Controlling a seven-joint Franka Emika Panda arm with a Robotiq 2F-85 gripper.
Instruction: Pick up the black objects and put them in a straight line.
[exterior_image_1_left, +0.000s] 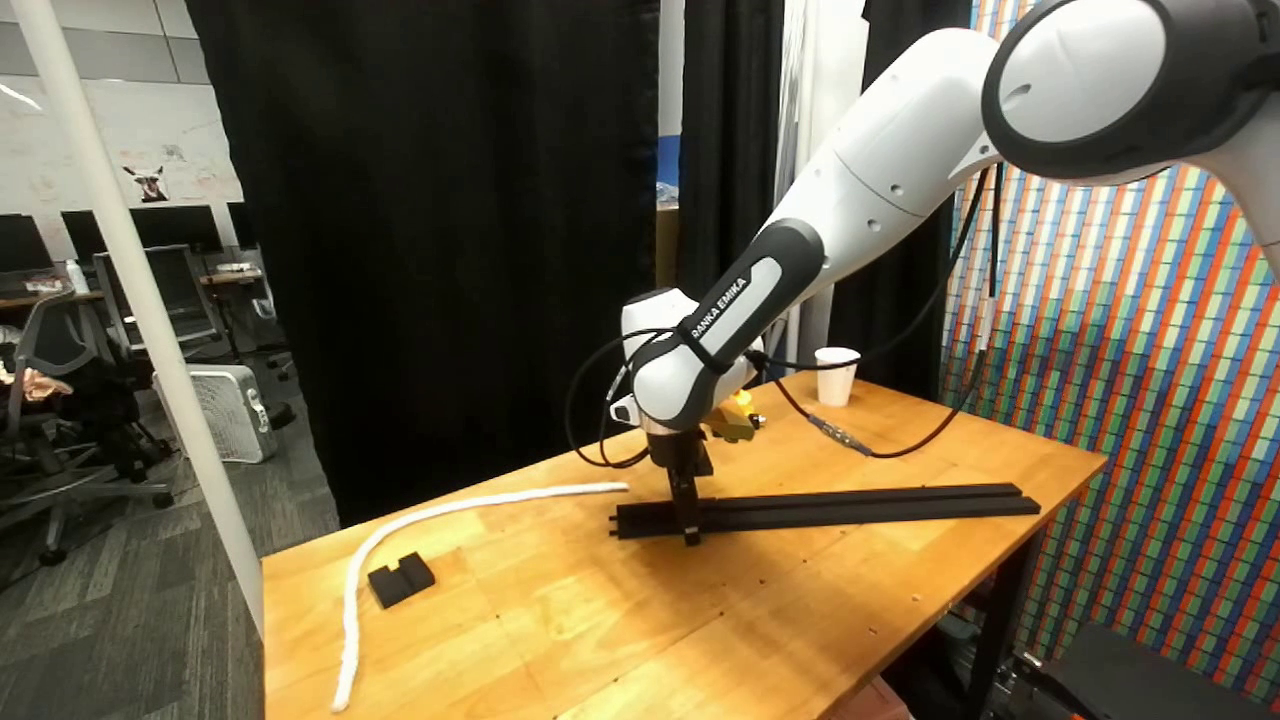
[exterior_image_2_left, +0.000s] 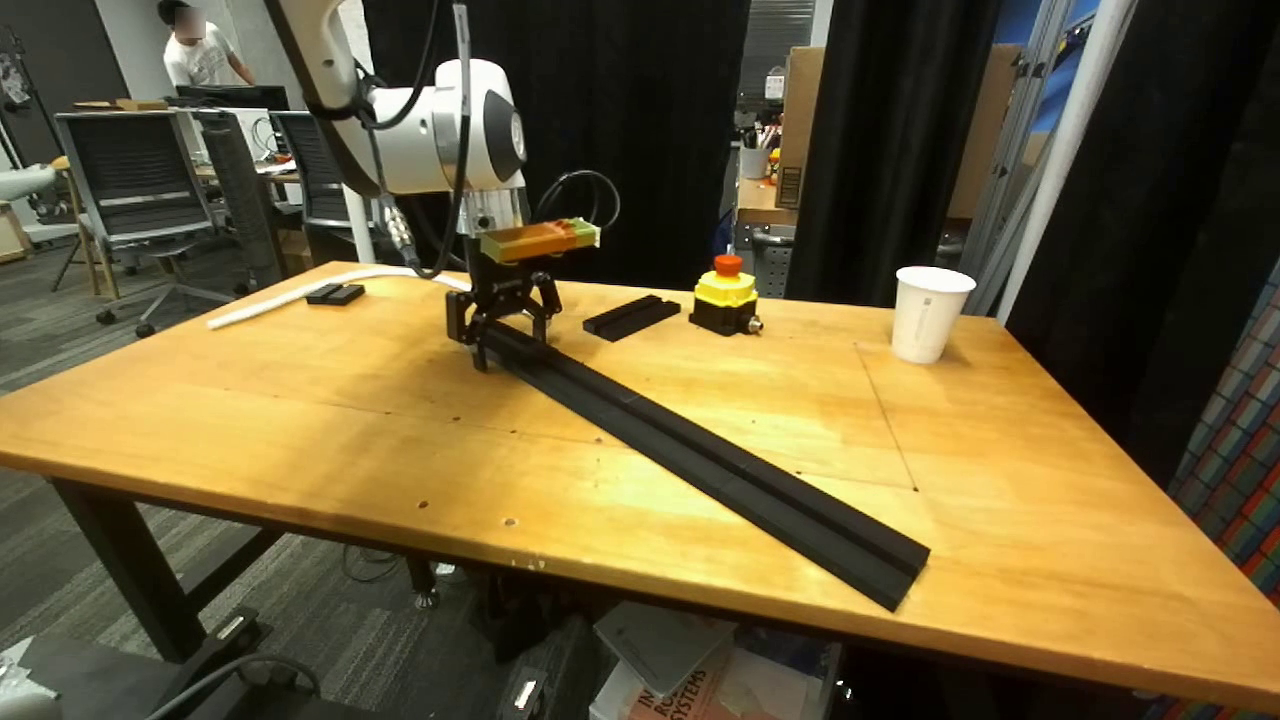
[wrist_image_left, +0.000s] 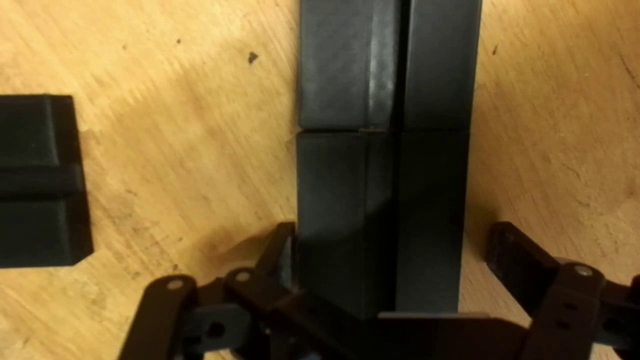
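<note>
Slim black bars lie end to end as one long grooved strip (exterior_image_2_left: 705, 462) running diagonally over the table. The strip (exterior_image_1_left: 860, 508) shows in both exterior views. A seam between two bars crosses it in the wrist view, where the end bar (wrist_image_left: 332, 180) stands between the jaws. My gripper (wrist_image_left: 392, 235) is open around this bar, low at the table. Its left finger (wrist_image_left: 285, 250) is right beside the bar's edge, perhaps touching; a gap separates the right finger (wrist_image_left: 515, 250) from it. In an exterior view the gripper (exterior_image_2_left: 512, 348) straddles the strip's far end.
A short grooved black block (exterior_image_2_left: 632, 317) lies near the yellow and red emergency stop (exterior_image_2_left: 727, 292). A smaller notched black block (exterior_image_1_left: 400, 580) sits beside a curved white cord (exterior_image_1_left: 400, 522). The white paper cup (exterior_image_2_left: 930, 312) stands at the back. A cable hangs from the arm.
</note>
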